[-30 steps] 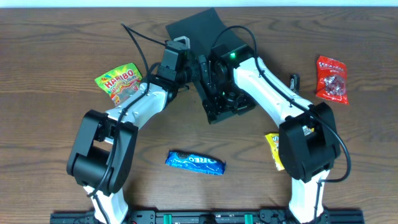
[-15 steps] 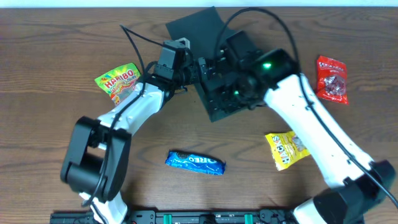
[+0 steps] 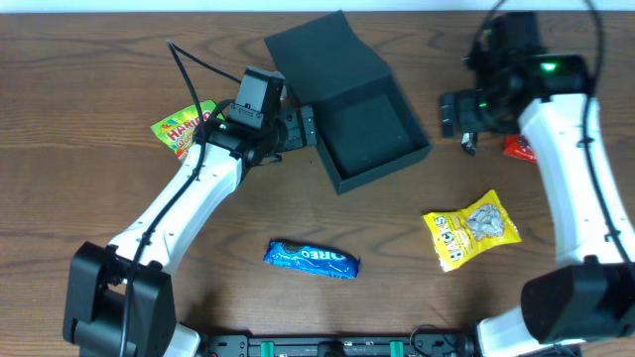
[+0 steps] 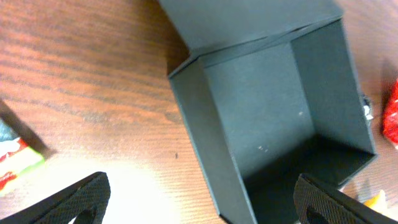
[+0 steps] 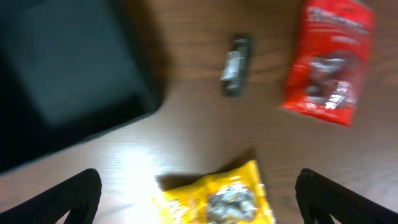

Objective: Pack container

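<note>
The container [image 3: 369, 127] is a dark square box standing open and empty at the table's back middle, its flap lid [image 3: 317, 52] tilted away behind it. My left gripper [image 3: 306, 127] hangs open just left of the box, nothing between its fingers [image 4: 78, 198]. The left wrist view looks down into the container [image 4: 273, 106], whose left wall lies between the jaws. My right gripper [image 3: 452, 114] is open to the right of the box, above the small dark clip. In the blurred right wrist view the yellow packet [image 5: 217, 200] lies below, between the wide fingers [image 5: 341, 200].
A Haribo packet [image 3: 177, 129] lies left, partly under my left arm. A blue Oreo packet [image 3: 311, 258] sits at the front middle and a yellow packet [image 3: 472, 230] at the front right. A red packet [image 5: 329, 59] and a small dark clip [image 5: 236, 65] lie far right.
My right arm has swung away from over the container to the right side of the table. My left arm has drawn back a little to the left. The box now shows uncovered.
</note>
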### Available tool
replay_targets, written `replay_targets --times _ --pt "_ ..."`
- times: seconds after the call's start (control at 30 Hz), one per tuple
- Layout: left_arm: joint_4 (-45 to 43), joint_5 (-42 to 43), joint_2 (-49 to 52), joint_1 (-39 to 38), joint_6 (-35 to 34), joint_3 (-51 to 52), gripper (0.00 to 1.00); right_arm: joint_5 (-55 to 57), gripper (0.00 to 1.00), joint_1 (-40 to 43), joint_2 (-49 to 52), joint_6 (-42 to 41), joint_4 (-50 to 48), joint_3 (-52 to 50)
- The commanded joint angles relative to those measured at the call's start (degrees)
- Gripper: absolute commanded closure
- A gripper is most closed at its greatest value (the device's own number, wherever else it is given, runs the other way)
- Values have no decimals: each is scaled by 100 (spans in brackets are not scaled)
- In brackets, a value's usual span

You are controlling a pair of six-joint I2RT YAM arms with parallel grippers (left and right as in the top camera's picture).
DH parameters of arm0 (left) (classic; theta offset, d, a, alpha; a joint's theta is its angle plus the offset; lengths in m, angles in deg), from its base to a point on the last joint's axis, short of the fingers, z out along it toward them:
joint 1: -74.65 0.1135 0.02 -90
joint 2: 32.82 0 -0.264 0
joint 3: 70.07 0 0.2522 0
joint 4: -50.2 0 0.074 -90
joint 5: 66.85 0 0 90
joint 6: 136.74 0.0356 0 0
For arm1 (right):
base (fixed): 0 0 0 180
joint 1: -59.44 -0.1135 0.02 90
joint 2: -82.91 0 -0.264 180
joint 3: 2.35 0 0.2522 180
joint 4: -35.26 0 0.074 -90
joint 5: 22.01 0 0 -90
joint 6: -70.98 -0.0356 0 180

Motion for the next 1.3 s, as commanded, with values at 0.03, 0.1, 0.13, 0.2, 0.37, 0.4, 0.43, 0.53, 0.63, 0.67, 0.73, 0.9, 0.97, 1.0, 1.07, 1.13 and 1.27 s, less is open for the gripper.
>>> replay_targets --times 0.03,0.1,0.13,0.2,0.37,0.4,0.43,0.53,0.63,0.67,0.73,0.9,0.97,1.0,1.07,1.13,1.27 --pt "39 -450 271 20 -190 -61 4 44 1 407 260 175 -50 26" --pt "-94 -457 446 20 -188 -61 5 2 1 483 426 175 -48 26" --pt "-227 -529 597 26 -195 -61 5 -42 1 487 577 175 -57 26" --pt "-422 -570 804 55 -293 -68 5 -39 1 470 787 175 -66 26" --pt "-549 -575 1467 378 -472 -426 5 -103 1 459 1296 175 -151 26" --pt "-527 -573 1567 457 -472 -516 4 -105 1 459 1349 175 -160 26" --pt "-520 -592 1676 531 -466 -619 5 -103 1 459 1408 175 -173 26" --pt "-505 -684 1915 669 -463 -870 4 -107 1 459 1480 175 -201 26" --pt "-505 -793 2138 710 -417 -1152 4 -142 1 457 1504 177 -251 26" --pt "-503 -890 2221 708 -417 -1261 4 -149 1 457 1504 175 -280 26" --pt "-490 -1008 2363 699 -398 -1427 4 -149 1 452 1508 175 -369 26" --pt "-378 -1145 2686 693 -354 -1711 4 -146 1 455 1510 177 -575 26" --pt "-367 -1270 2693 693 -330 -1711 4 -146 1 455 1510 177 -680 22" --pt "-369 -1287 2691 693 -308 -1714 4 -146 1 452 1510 177 -708 22" --pt "-363 -1300 2691 693 -269 -1714 5 -151 1 448 1513 177 -730 17" --pt "-356 -1307 2691 693 -267 -1714 5 -289 1 437 1565 221 -680 15" --pt "-369 -1305 2691 693 -269 -1714 5 -393 1 387 1790 225 -553 -37"
